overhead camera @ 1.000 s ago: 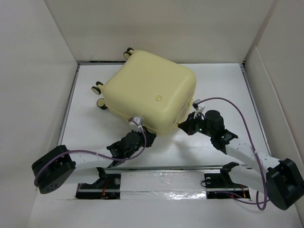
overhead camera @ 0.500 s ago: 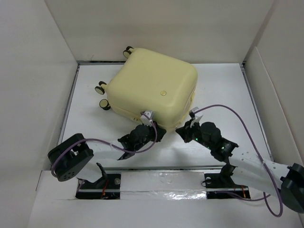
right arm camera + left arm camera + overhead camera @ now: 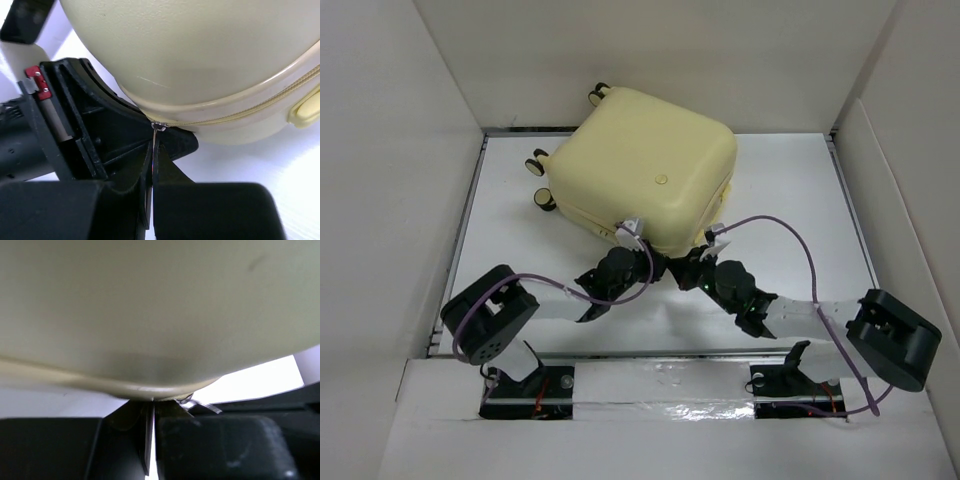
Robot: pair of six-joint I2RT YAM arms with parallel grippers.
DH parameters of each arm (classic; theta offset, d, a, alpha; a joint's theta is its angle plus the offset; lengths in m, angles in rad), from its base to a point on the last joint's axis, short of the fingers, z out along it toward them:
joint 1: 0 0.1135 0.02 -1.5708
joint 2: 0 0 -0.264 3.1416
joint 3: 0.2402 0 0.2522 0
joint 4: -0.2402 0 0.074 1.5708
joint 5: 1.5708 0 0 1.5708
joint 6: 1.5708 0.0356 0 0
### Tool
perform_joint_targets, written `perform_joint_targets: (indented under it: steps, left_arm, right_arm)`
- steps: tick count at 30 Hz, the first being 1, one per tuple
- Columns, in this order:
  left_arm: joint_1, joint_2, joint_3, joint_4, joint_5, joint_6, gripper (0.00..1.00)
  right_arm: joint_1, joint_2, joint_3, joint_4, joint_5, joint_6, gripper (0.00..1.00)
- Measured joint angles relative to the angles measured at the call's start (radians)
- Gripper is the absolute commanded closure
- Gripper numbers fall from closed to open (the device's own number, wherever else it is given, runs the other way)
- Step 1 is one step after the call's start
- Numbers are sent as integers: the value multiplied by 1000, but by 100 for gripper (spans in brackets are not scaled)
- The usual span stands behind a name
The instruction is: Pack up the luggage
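because both wrist views sit hard against the shell, most of the luggage (image 3: 640, 185) is cut off there, and the left hand (image 3: 150, 415), pressed together, hides whether it grips anything. pale yellow, rounded and zipped shut, the case lies flat far-centre on the tabletop (image 3: 790, 200). its wheels (image 3: 542, 198) point far-left, long axis slanting toward the near right. the right hand (image 3: 152, 150), pressed together, pinches the zip pull (image 3: 158, 126) at the near corner.

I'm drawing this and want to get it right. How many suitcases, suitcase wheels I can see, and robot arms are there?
Suitcase: 1
Wheels showing on it: 3
Robot arms: 2
Total: 6
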Motion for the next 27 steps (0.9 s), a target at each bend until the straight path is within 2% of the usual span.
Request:
perform_joint_targets:
  steps: [1, 2, 4, 5, 8, 11, 13, 15, 18, 22, 24, 27]
  left_arm:
    - [14, -16, -21, 3, 17, -5, 91]
    - [31, -42, -48, -1, 30, -13, 73]
    - [80, -137, -129, -28, 35, -20, 53]
    - [114, -209, -164, -63, 31, -26, 38]
    - [230, -469, -224, -203, 38, -47, 21]
    - [341, -730, -200, -337, 26, -76, 15]
    - [410, -820, -136, -427, 10, -98, 13]
    - [483, -838, -42, -488, -16, -120, 10]
    - [657, -753, 110, -515, 5, -169, 10]
    - [888, -526, 229, -483, 126, -251, 10]
    - [937, -382, 284, -515, 156, -267, 8]
    - [953, -215, 350, -577, 204, -270, 8]
  right_arm:
    - [2, 3, 0, 10, -3, 6, 100]
    - [3, -3, 0, 8, -7, 9, 100]
    - [13, -26, -1, -19, -8, 10, 100]
    - [18, -45, -3, -40, -10, 10, 100]
    - [31, -96, -16, -87, -32, 8, 100]
    - [36, -121, -19, -120, -64, 5, 100]
    - [36, -124, -19, -127, -84, 5, 100]
    - [36, -124, -19, -127, -95, 3, 100]
    - [36, -124, -19, -127, -101, 1, 100]
    - [36, -123, -19, -127, -105, -2, 100]
    - [36, -124, -19, -127, -105, -2, 100]
    - [36, -124, -19, -127, -107, -3, 100]
